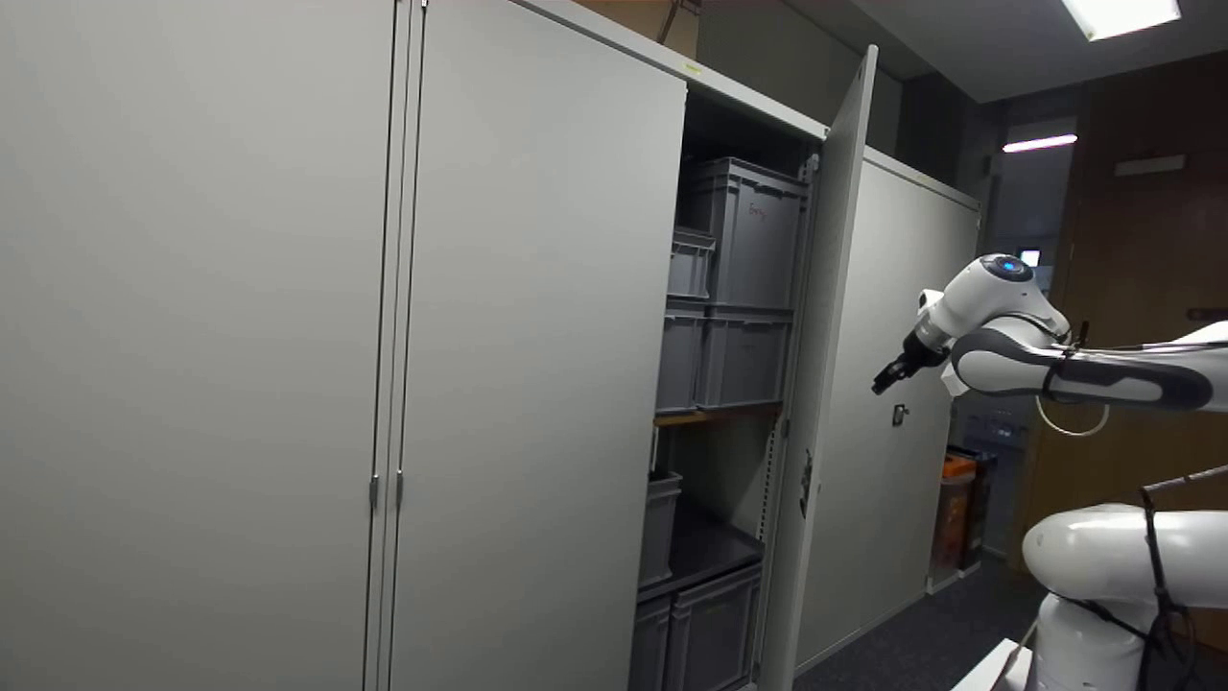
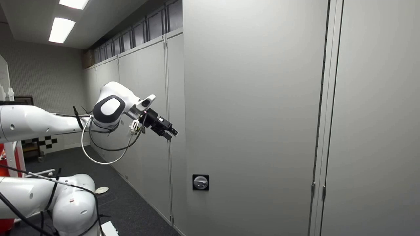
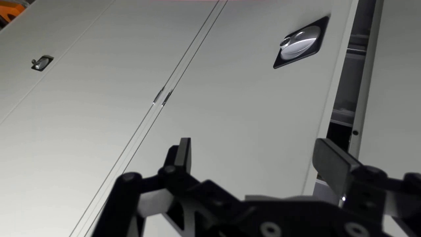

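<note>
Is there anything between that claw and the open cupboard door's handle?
Nothing visible: in the wrist view, the silver handle shows whole on the cupboard door, with nothing covering it, beyond the open claw.

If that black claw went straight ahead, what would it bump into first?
Probably the open cabinet door: in the wrist view, its flat face lies ahead of the gripper, the handle off to one side. Distance is hard to judge.
</note>
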Robot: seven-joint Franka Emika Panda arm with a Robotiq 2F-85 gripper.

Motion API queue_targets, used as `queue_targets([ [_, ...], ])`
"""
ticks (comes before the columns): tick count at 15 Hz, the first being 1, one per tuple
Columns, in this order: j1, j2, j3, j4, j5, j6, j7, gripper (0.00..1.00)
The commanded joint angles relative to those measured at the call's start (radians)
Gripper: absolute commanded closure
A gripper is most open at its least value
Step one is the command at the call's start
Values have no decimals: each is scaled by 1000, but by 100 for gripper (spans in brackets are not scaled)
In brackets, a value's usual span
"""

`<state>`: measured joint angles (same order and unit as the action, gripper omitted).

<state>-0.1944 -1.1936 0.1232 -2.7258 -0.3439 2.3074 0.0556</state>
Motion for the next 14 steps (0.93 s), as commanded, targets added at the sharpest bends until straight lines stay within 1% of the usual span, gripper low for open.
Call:
queue_targets([
  [1,-49,18,-9,16,-31,35,37,0],
  [5,-94,57,-1,56,-35,48,62,0],
  [12,-164,170,4,171,-41,88,117,0],
  [13,-170,187,4,188,-41,87,120,25],
  [14,-174,201,2,199,-43,92,122,28],
])
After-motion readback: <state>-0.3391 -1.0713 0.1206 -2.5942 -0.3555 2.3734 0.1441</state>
